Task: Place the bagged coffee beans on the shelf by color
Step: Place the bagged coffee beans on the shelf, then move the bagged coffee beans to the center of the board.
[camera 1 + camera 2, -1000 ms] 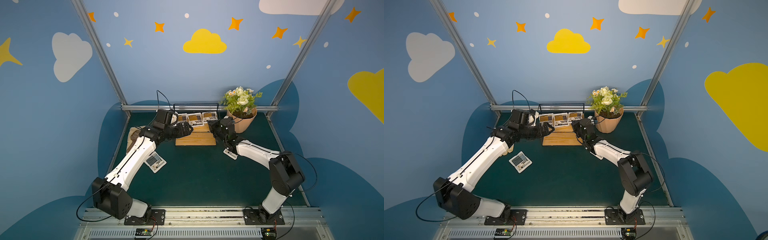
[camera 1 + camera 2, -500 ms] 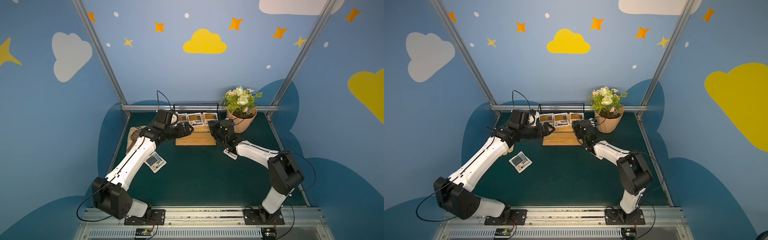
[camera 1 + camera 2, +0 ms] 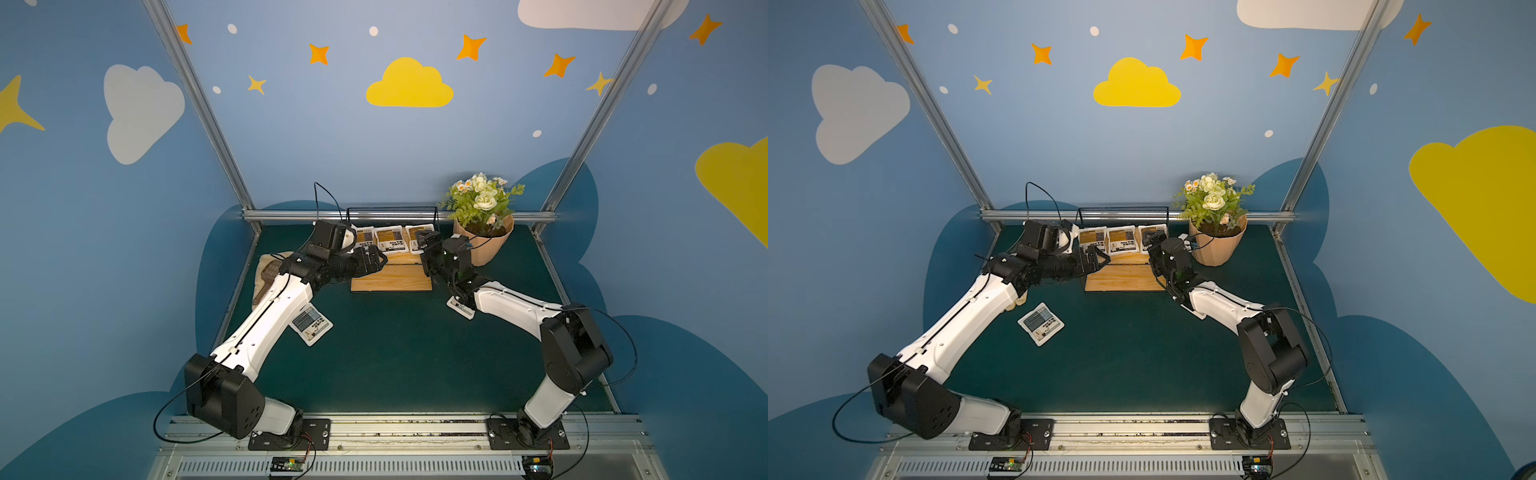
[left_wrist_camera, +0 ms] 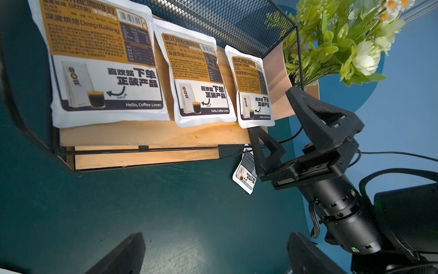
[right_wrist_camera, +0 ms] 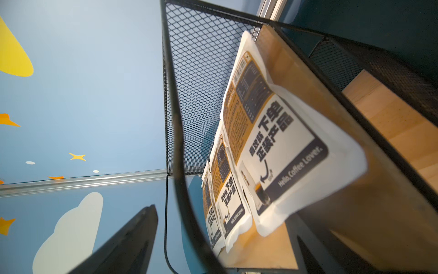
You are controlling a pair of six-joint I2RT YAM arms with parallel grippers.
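The shelf (image 3: 390, 283) stands at the back centre, a black mesh rack with two wooden boards. Three yellow-brown bagged coffee beans (image 3: 390, 240) lean in a row on its upper board (image 4: 154, 135). My right gripper (image 3: 424, 244) is open at the shelf's right end, just off the rightmost bag (image 5: 279, 142), with the wire frame between its fingers. My left gripper (image 4: 213, 256) is open and empty, hovering by the shelf's left front. One grey-blue bag (image 3: 1041, 324) lies flat on the mat beside the left arm. Another (image 4: 245, 175) lies partly under the right arm.
A terracotta pot (image 3: 484, 249) with flowers stands right of the shelf, close behind my right wrist. A cream glove (image 3: 266, 274) lies under the left forearm. The lower board (image 3: 1125, 280) carries nothing. Blue walls and metal posts enclose the green mat.
My right gripper has opened from shut, letting go of the rightmost yellow-brown bag, which now rests on the upper board. The left arm has not moved.
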